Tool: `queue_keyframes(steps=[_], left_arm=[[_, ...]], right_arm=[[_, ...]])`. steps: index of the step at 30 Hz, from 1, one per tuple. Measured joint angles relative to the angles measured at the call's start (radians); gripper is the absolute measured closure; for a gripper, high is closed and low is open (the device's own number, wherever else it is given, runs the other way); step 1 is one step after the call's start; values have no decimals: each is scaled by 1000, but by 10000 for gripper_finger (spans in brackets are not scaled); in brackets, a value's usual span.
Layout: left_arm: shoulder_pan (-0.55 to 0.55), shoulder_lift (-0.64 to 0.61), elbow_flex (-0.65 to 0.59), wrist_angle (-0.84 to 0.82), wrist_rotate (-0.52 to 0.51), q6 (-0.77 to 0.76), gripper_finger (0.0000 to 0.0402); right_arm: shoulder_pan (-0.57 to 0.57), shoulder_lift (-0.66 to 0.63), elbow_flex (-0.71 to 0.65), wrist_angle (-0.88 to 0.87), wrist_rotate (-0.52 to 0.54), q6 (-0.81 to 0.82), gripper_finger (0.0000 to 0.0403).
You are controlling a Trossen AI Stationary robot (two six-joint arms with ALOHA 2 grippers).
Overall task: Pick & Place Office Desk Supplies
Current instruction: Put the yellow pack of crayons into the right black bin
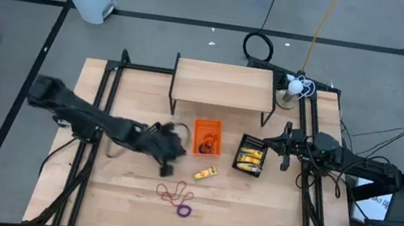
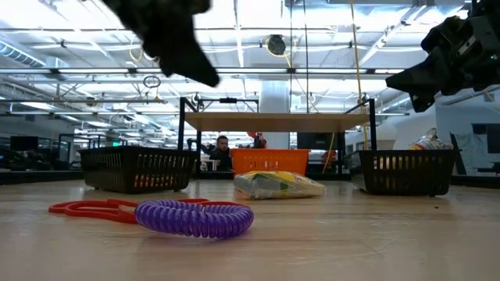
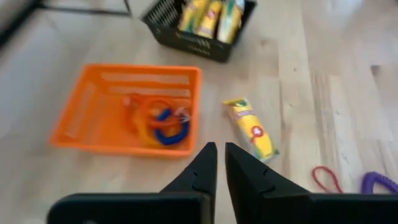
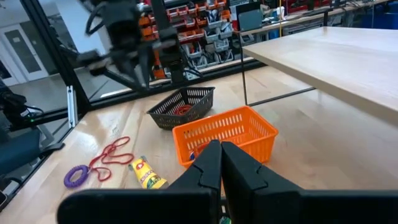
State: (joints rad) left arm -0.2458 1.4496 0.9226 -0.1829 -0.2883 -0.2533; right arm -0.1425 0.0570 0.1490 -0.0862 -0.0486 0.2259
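A yellow packet (image 1: 205, 173) (image 3: 252, 127) lies flat on the table near the orange tray (image 1: 207, 136). Red rubber bands (image 1: 172, 193) and a purple coiled ring (image 1: 184, 210) (image 2: 195, 217) lie closer to the near edge. The orange tray (image 3: 143, 68) holds orange and blue rings (image 3: 165, 121). My left gripper (image 3: 221, 163) is shut and empty, hovering above the table left of the packet. My right gripper (image 4: 221, 158) is shut and empty, hovering over the right black mesh tray (image 1: 251, 154), which holds yellow packets (image 3: 205, 15).
A second black mesh tray (image 4: 183, 106) with red items inside sits left of the orange tray, mostly under my left arm (image 1: 105, 123) in the high view. A raised wooden shelf (image 1: 224, 84) stands at the far side. Bare wood (image 1: 266, 217) stretches along the near edge.
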Motion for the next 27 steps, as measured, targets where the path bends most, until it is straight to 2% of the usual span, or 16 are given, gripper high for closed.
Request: queue_keyframes(steps=[4,8,12,16,22,27], left_arm=[[-18,186,164,-91,7,-72,321],[-26,339,298,-192,30,-134,256],[-34,452,386,-246,75,-176,187],[-37,526,440,-285,109,-204,135],[-34,585,475,-281,102,-205,94],[-21,602,475,-282,98,-191,94]], right_arm=[[0,0,0,0,-1,1,400],[0,0,0,0,-3,-1,399],[0,0,0,-1,-4,-2,399],[0,0,0,-1,-5,0,393],[0,0,0,-1,-5,2,374],[0,0,0,-1,-5,2,361]])
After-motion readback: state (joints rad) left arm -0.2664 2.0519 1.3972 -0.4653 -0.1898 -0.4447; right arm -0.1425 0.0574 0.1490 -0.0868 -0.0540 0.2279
